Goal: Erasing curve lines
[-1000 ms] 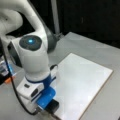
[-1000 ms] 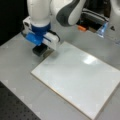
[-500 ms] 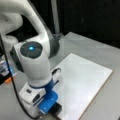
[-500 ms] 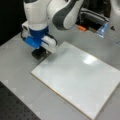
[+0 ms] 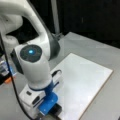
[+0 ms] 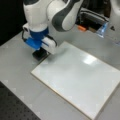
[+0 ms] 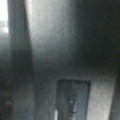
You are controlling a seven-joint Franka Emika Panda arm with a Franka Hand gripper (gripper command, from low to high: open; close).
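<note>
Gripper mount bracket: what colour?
Blue, clearest in a front view on the gripper, above the black eraser at the board's corner.

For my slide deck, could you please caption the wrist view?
Wrist close-up: a dark rectangular block low in frame over a grey surface; no curve lines visible.

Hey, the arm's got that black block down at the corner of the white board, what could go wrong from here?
1. The eraser under the tool sits right at the board corner; a stroke might catch the edge or slip onto the table.
2. The board lies loose on the table, so pushing could shift it.
3. No curve lines show on the visible board surface in both front views, so it may wipe the wrong spot.
</note>
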